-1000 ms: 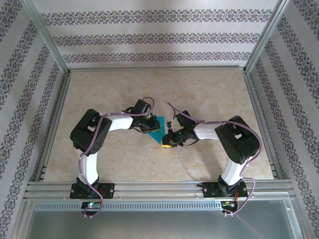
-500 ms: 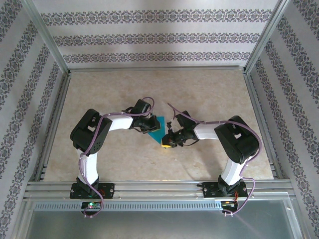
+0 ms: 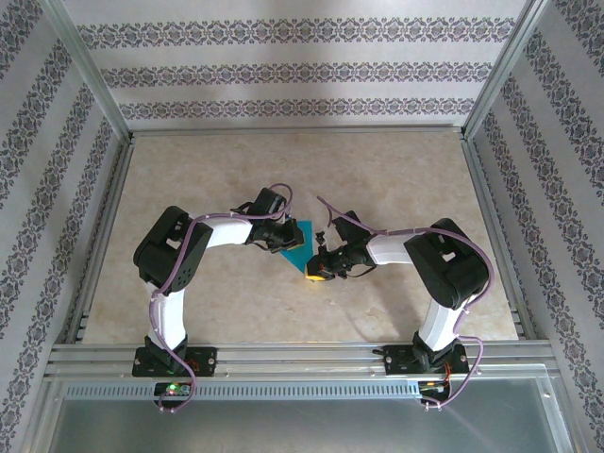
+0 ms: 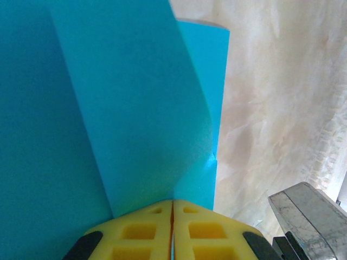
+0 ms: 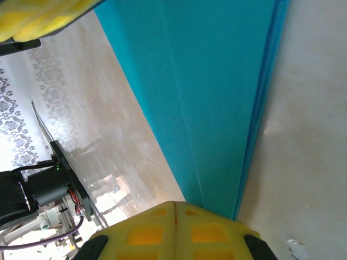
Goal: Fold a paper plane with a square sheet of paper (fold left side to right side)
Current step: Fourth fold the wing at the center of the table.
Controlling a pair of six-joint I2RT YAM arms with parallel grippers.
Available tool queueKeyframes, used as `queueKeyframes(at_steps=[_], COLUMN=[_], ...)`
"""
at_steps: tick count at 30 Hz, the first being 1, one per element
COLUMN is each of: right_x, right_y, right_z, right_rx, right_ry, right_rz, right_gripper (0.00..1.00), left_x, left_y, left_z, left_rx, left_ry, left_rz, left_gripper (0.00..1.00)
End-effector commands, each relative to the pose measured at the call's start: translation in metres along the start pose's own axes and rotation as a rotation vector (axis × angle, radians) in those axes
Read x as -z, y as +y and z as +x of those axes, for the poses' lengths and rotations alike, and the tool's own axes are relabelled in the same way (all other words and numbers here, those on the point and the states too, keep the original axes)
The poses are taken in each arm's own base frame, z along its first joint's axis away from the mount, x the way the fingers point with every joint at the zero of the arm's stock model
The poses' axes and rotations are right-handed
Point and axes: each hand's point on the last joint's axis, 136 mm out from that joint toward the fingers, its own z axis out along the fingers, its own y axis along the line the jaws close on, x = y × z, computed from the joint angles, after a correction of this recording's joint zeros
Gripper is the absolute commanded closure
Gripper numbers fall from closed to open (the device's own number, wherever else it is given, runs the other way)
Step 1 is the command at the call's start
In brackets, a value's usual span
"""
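The teal-blue sheet of paper [image 3: 301, 235] lies folded into a narrow pointed shape in the middle of the table, between the two arms. My left gripper [image 3: 281, 243] is at its left edge. In the left wrist view its yellow fingers [image 4: 172, 201] are shut where a raised flap of the paper [image 4: 135, 108] meets the crease, and a thin teal sliver shows between them. My right gripper [image 3: 317, 275] is shut at the paper's near tip. Its fingers [image 5: 175, 203] are pressed together with the layered paper [image 5: 217, 81] stretching away in front of them.
The beige table [image 3: 396, 189] is fenced by aluminium rails [image 3: 283, 354] and patterned walls. A grey metal part [image 4: 309, 216] sits close to the right of the left fingers. The left gripper's yellow finger [image 5: 43, 16] shows at the top left of the right wrist view.
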Motion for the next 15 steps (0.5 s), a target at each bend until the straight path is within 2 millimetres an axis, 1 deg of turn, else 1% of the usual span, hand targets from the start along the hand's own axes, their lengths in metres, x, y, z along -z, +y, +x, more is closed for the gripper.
queueKeyframes(at_steps=[1,15], right_x=[-0.006,-0.008], right_y=[-0.013,-0.028], right_z=[0.009,0.019], right_rx=[-0.013,-0.028], right_ry=[0.021,0.038], right_rz=[0.031,0.067], right_gripper=[1.00,1.00], left_x=[-0.012,-0.013], left_y=[0.042,0.049], left_z=[0.017,0.019], left_rx=[0.045,0.053], left_ry=[0.053,0.056], left_rz=[-0.139,-0.159], left_gripper=[0.91,0.90])
